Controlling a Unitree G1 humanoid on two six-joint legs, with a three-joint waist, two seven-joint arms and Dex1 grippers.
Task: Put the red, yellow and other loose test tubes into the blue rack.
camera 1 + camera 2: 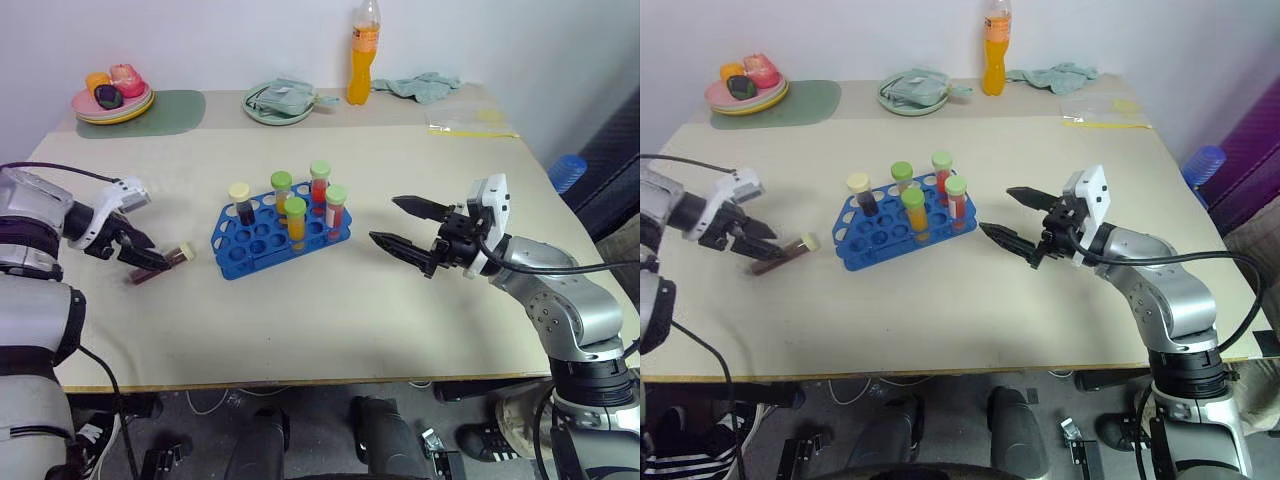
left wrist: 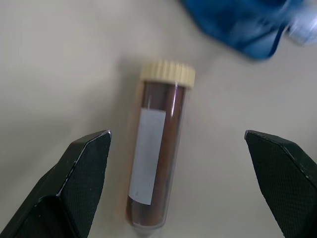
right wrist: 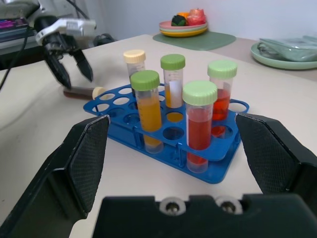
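- The blue rack (image 1: 270, 235) is standing near the middle of the pale table (image 1: 330, 320), a little to the robot's left.
- Five capped tubes are standing upright in the rack: one tube with a cream cap (image 1: 240, 200) and dark content, two green-capped tubes with orange liquid (image 1: 295, 220), and two green-capped tubes with red liquid (image 1: 336, 210). Several holes at the front of the rack are staying free.
- One loose tube (image 1: 165, 262), with brown content and a cream cap, is lying on its side on the table, to the left of the rack and apart from it. Its cap is pointing toward the rack.
- The left gripper (image 1: 135, 258) is hovering over this lying tube and pointing steeply down. Its two black fingers (image 2: 81, 171) are spread wide, one on each side of the tube, and in the left wrist view they are not touching it.
- The right gripper (image 1: 405, 228) is waiting to the right of the rack, well apart from it, and pointing about level toward the rack. Its fingers are also wide apart and are holding nothing.
- At the far edge of the table are sitting a stack of plates with toy fruit (image 1: 112, 98) on a green mat (image 1: 160, 112), a pale green plate with a cloth (image 1: 280, 102), an orange drink bottle (image 1: 362, 52), and a crumpled greenish cloth (image 1: 420, 86).
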